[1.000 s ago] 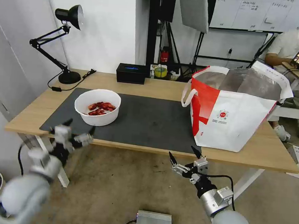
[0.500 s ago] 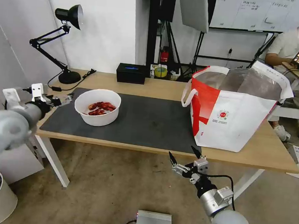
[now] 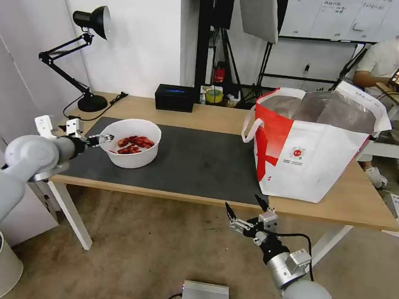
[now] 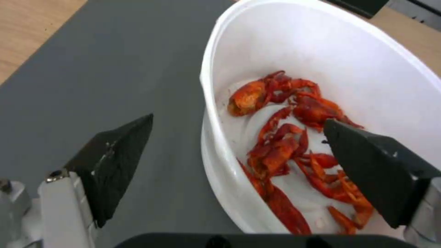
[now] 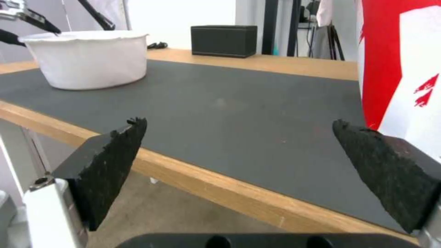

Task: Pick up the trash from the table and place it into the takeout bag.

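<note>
Left pincer (image 3: 100, 139) at centre left of the head frame, spread wide across the near rim of the white bowl (image 3: 130, 143): one finger outside over the dark grey mat (image 3: 198, 161), the other inside above the red crayfish shells (image 4: 294, 151). Not yet closed on the rim. Bowl resting on the mat's left part, atop the desk (image 3: 211, 116). Takeout bag (image 3: 310, 146) upright at centre right, mouth gaping, foil lining showing, well apart from the bowl. Right pincer (image 3: 247, 211) low in the lower middle, beneath the desk's front edge, fingers parted and holding nothing. Black desk lamp (image 3: 82, 57) at upper left, black box (image 3: 175, 98) along the desk's far edge.
</note>
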Controlling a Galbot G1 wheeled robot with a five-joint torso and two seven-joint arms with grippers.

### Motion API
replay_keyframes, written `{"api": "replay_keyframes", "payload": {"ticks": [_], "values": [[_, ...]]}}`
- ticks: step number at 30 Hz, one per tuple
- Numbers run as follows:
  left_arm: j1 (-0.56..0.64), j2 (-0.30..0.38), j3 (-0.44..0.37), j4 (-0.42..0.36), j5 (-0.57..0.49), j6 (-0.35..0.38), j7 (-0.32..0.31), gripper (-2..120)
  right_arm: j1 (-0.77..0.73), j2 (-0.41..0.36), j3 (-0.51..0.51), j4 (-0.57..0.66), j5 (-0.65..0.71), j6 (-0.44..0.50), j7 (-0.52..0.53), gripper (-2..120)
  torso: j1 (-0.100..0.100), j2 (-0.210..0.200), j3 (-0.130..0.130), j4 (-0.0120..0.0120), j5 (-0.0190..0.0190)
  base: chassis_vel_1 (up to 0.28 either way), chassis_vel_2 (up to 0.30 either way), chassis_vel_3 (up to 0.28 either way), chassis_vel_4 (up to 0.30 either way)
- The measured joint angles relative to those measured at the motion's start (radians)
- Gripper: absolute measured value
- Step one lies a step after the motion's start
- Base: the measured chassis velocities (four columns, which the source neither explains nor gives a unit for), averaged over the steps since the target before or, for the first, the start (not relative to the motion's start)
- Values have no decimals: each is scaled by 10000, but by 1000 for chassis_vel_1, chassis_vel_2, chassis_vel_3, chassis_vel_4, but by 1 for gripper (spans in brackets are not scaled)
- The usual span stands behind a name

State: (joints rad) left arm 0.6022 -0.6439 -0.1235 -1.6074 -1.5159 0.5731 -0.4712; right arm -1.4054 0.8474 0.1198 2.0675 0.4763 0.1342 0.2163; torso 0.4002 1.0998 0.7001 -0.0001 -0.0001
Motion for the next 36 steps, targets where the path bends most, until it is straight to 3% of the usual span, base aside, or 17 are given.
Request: {"api": "replay_keyframes", "payload": {"ticks": [16,26,28,31,36], "values": [[-1293,-286,1354,996,69,288,-398,99,0,0,0,0,0,0,0,100,-2,1,0,0,1,0,0,0,0],[-2184,-302,2247,1406,-33,982,-1330,59,0,0,0,0,0,0,-1,100,-2,1,-1,0,2,0,0,0,0],[-2221,-292,2302,1406,-41,1029,-1365,57,0,0,0,0,0,0,0,100,-2,1,0,0,3,0,0,0,0],[-2404,-275,2554,1407,-104,1161,-1409,40,0,0,0,-1,0,0,-1,100,-2,2,-2,2,2,0,0,0,0],[-2570,-252,2763,1406,-122,1187,-1422,25,1,0,1,-1,0,0,-1,100,-2,2,-1,1,1,0,0,0,0]]}}
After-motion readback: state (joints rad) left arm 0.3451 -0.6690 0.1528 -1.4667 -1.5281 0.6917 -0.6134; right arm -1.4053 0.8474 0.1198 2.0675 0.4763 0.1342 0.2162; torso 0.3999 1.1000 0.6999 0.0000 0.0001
